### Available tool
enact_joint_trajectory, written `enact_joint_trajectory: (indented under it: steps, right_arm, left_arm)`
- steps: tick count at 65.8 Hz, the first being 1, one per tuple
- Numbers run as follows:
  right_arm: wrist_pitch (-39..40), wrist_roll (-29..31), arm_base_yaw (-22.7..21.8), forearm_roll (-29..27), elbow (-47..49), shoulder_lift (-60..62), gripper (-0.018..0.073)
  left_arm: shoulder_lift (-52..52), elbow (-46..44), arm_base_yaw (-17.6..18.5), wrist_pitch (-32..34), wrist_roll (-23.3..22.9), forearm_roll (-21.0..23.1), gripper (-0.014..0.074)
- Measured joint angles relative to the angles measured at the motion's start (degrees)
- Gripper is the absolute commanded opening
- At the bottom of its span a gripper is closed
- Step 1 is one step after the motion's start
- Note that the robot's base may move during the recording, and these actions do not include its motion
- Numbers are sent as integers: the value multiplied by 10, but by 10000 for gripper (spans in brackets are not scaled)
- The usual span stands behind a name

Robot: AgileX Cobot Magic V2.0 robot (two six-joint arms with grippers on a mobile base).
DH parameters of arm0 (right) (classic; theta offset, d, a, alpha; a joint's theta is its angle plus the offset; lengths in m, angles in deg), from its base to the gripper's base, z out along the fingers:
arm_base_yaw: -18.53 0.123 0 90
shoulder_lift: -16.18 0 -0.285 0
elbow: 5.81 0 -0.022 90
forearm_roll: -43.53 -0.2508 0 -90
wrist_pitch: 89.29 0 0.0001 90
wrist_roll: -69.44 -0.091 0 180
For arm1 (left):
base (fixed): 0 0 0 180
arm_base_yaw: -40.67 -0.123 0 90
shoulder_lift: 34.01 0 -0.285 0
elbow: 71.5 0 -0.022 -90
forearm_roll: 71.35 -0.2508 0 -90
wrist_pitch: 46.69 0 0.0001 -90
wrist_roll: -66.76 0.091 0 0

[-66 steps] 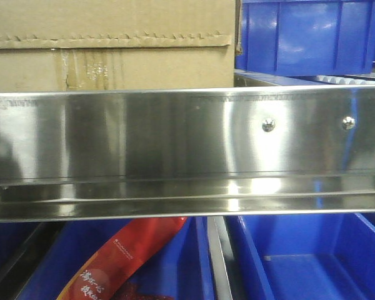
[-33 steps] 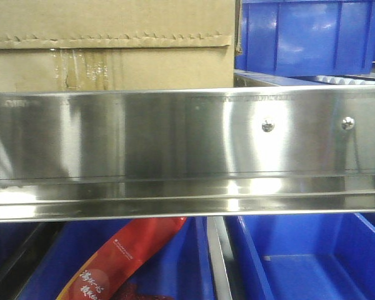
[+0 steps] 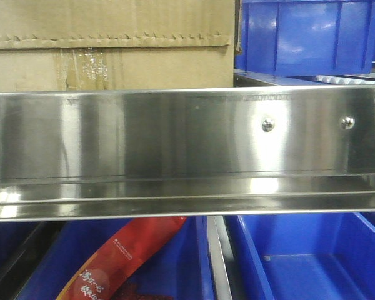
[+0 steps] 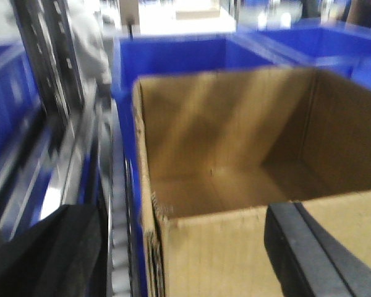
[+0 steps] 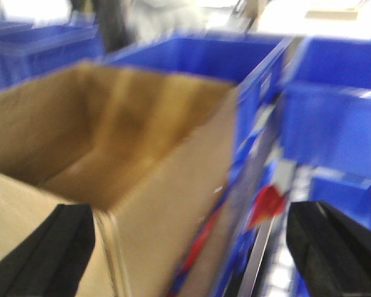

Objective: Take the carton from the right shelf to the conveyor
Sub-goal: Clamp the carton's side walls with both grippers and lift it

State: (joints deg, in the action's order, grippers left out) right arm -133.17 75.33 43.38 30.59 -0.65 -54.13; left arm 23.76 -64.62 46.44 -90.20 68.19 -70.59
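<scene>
Left gripper [image 4: 179, 213]: two matte black fingers [image 4: 315, 257]; one broad and rounded, other angular with bevelled edge and lengthwise groove. Right gripper [image 5: 191, 207]: matching black fingers [image 5: 334, 247], wedge-shaped, faint lengthwise ridges; finer detail lost to blur.

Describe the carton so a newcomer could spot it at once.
Find the wide shiny steel rail across the front view. Behind its left half stands the carton. It is brown cardboard with a serrated flap edge; its neighbours are blue plastic bins.
</scene>
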Motion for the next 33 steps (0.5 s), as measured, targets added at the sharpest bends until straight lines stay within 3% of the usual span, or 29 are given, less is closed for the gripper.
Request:
enact_joint_trajectory:
  steps: [18,33]
  right_arm:
    - [-239,-91,5,34,312,-217,517]
    - [-265,-124,36,84,460,-343,517]
  left_arm:
    - [185,-197,-20,-162,-23,-4,456]
    - [304,-318,-31,-248,-30,-24,456]
